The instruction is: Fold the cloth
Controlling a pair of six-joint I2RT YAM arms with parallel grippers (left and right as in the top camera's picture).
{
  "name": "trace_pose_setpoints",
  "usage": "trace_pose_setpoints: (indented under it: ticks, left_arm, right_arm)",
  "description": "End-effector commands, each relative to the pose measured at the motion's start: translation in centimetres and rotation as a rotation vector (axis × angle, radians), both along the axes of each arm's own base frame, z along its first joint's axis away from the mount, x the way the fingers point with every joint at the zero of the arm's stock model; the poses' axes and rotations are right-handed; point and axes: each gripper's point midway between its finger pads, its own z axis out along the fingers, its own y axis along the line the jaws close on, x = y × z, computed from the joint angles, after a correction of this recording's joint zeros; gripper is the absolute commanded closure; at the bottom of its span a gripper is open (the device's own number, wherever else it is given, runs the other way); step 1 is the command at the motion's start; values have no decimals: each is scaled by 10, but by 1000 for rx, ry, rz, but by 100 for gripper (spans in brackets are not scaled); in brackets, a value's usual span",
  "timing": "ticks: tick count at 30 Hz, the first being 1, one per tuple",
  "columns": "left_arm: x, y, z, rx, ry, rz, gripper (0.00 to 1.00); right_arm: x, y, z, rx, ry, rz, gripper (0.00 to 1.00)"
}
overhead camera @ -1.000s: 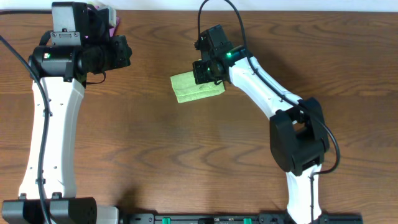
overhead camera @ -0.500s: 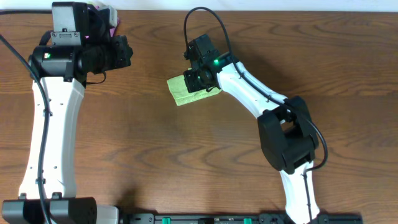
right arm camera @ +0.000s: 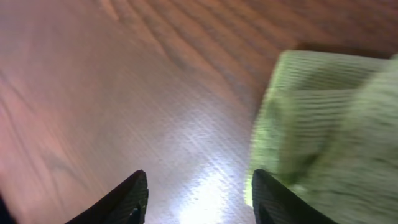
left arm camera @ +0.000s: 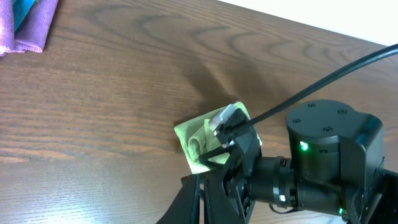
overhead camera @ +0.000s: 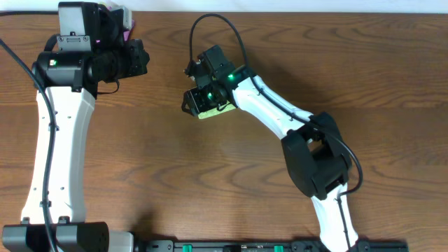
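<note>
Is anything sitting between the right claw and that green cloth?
Nothing visible. The right claw hangs right over the cloth, its open fingers straddling bare table at the cloth's edge.

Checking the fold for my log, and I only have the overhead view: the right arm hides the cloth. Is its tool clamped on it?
Observer: No. The right wrist view shows the right tool open and holding nothing; the lime-green cloth lies off to one side.
Operator: Is it folded?
Observer: The left wrist view shows a small, roughly rectangular shape, folded flat.
Operator: Other cloths?
Observer: A blue cloth and a purple cloth together, well apart from it.
</note>
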Motion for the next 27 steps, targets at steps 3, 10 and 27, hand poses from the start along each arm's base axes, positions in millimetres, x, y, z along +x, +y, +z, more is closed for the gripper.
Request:
trace_pose_setpoints:
  ticks: [3,10,27]
  left_arm:
    - [0,4,9,49,-44,-25,94]
    - [12,37,6,108,-60,72,93]
    - [-33,-25,-161,-309,261,-101,61]
  right_arm:
    - [8,-9,6,28,15,-8,53]
    - [32,-51,71,13,-104,-103,49]
    - [-43,-274,262,-285,-415,-451,18]
